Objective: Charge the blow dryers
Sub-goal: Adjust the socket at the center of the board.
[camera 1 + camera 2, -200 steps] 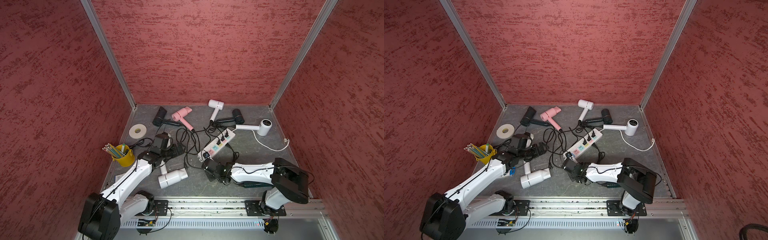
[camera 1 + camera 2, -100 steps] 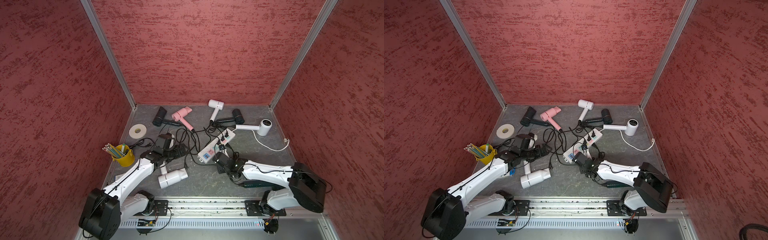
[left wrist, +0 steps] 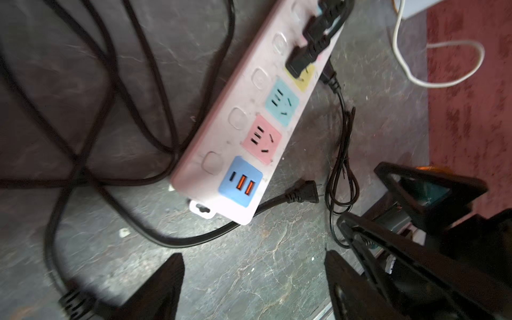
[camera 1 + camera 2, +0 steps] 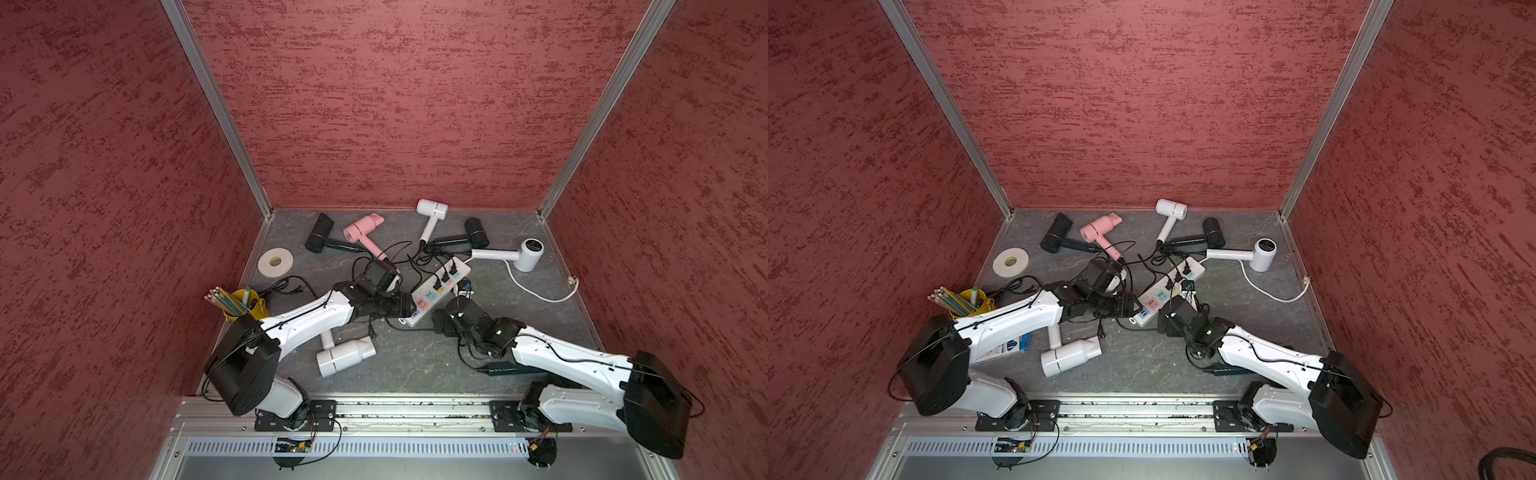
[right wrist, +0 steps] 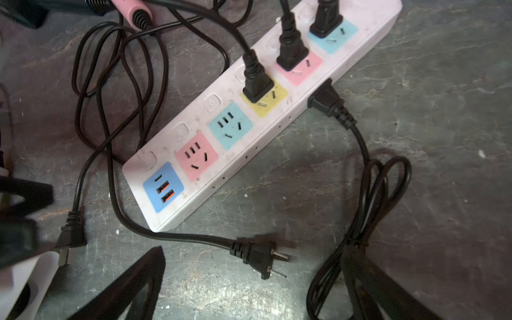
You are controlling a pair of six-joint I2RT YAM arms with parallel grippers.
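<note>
Several blow dryers lie around the white power strip: pink, black and white ones at the back, and another white one near the front. Three black plugs sit in the strip's far sockets. A loose black plug lies on the table off the strip's USB end, between the fingertips of my open right gripper. My left gripper hovers open over bare table at the same end, with that plug ahead of it.
A yellow cup of pencils and a tape roll stand at the left. Black cords tangle left of the strip, and a coiled one lies beside my right gripper. A white cord trails right. Red walls enclose three sides.
My right gripper has opened wide and the plug now lies free on the table. My left gripper has moved right to the strip's near end.
</note>
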